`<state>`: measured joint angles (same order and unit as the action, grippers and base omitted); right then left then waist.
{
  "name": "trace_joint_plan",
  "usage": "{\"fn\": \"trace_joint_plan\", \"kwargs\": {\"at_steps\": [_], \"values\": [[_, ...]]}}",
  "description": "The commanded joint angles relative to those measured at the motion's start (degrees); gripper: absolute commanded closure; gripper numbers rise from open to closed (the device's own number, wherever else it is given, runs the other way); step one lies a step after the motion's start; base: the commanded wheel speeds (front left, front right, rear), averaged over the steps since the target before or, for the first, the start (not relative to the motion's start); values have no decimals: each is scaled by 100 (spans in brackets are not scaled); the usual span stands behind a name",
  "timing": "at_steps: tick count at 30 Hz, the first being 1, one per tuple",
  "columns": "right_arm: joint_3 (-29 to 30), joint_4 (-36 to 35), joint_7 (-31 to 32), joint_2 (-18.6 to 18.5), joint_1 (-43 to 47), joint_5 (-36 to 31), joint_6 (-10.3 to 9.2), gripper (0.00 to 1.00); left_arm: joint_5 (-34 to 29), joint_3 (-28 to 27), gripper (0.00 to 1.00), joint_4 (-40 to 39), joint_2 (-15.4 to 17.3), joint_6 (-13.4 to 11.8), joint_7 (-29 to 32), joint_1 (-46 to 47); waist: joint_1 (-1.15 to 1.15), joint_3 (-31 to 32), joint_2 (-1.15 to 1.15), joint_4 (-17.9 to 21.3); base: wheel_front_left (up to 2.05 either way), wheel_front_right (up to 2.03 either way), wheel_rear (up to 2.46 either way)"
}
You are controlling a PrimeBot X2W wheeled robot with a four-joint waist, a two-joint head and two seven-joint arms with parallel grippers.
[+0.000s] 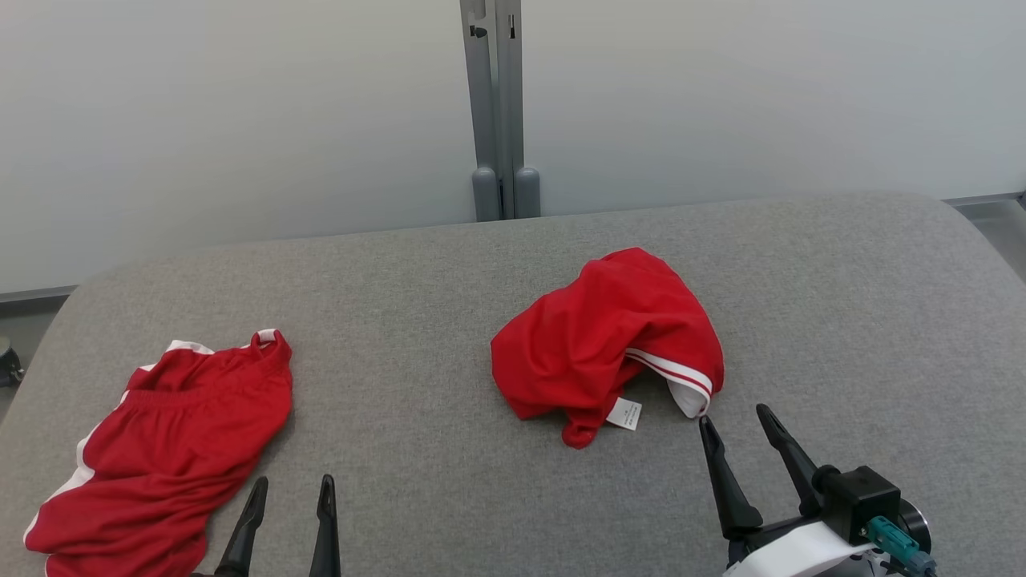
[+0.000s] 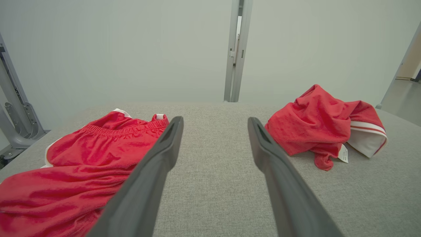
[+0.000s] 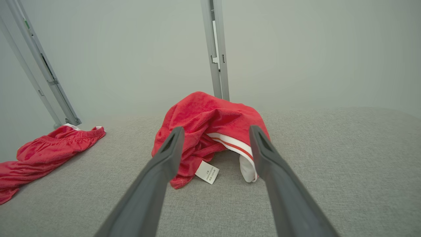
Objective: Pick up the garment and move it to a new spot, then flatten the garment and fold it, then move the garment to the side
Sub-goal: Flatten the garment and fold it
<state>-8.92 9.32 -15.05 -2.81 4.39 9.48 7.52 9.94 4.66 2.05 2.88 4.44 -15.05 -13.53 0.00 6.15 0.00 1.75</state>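
Observation:
A crumpled red garment (image 1: pixel 601 336) (image 2: pixel 312 125) (image 3: pixel 204 118) with a white-and-red striped band and a white label (image 1: pixel 624 413) lies heaped right of the middle of the grey padded table (image 1: pixel 449 280). My right gripper (image 1: pixel 733 415) (image 3: pixel 216 128) is open just in front of its near right edge, fingers pointing at the striped band, touching nothing. A second red garment (image 1: pixel 176 449) (image 2: pixel 82 164) (image 3: pixel 49 148), shorts with an elastic waistband and white trim, lies spread at the near left. My left gripper (image 1: pixel 293 481) (image 2: pixel 214 119) is open beside its right edge, over bare table.
A grey metal post (image 1: pixel 497 112) stands against the pale wall behind the table's far edge. A metal frame (image 2: pixel 13 108) stands off the table's left side. The table's corners are rounded, and floor (image 1: pixel 998 224) shows beyond the far right corner.

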Motion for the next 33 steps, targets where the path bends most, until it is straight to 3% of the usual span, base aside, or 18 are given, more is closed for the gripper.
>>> {"fn": "trace_joint_plan", "kwargs": {"at_steps": [1,14,33], "values": [[8,23,-19,-14,17,-16,-6,0,15,3,0,18,2,-30,-19,-12,0,3,0,6,0,0,0],[-3,19,-19,-14,88,-19,-6,0,23,109,0,34,3,-124,-19,-34,0,55,0,77,0,0,0],[78,-20,-19,-15,-37,10,-6,0,133,479,0,68,2,24,-19,103,0,-75,0,288,0,0,0]]}}
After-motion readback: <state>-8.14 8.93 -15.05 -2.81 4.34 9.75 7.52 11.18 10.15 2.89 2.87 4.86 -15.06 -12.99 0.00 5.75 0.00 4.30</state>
